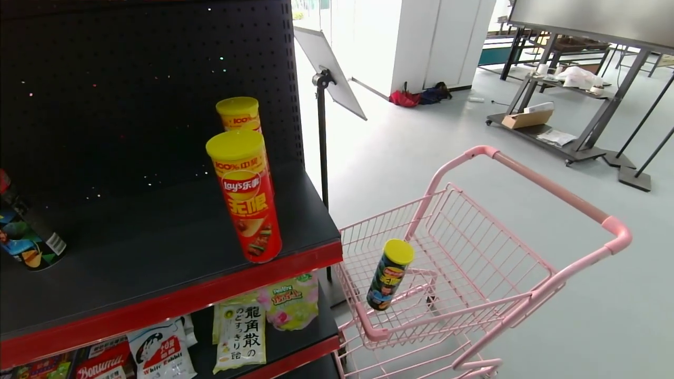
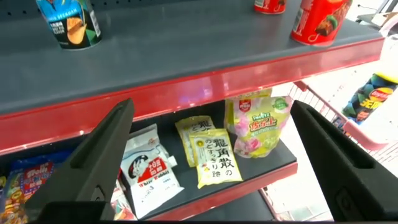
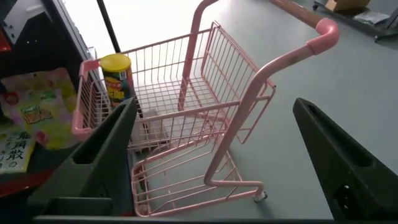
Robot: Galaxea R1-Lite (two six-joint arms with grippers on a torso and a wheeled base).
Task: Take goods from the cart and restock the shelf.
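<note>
A pink wire cart (image 1: 474, 252) stands right of the shelf unit; a dark chip can with a yellow lid (image 1: 389, 273) stands in its upper basket, by the corner nearest the shelf. Two red chip cans with yellow lids (image 1: 245, 195) stand on the dark upper shelf (image 1: 158, 247), one behind the other near its right end. My left gripper (image 2: 211, 162) is open, facing the shelf's lower level and its snack bags (image 2: 211, 155). My right gripper (image 3: 211, 162) is open, facing the cart (image 3: 199, 124), with the dark can (image 3: 117, 76) in the basket's corner.
A blue-black can (image 1: 23, 231) stands at the upper shelf's left end. Snack bags (image 1: 242, 326) lie on the lower shelf. A tilted board on a stand (image 1: 329, 73) rises behind the cart. Metal racks (image 1: 558, 121) stand far right across open grey floor.
</note>
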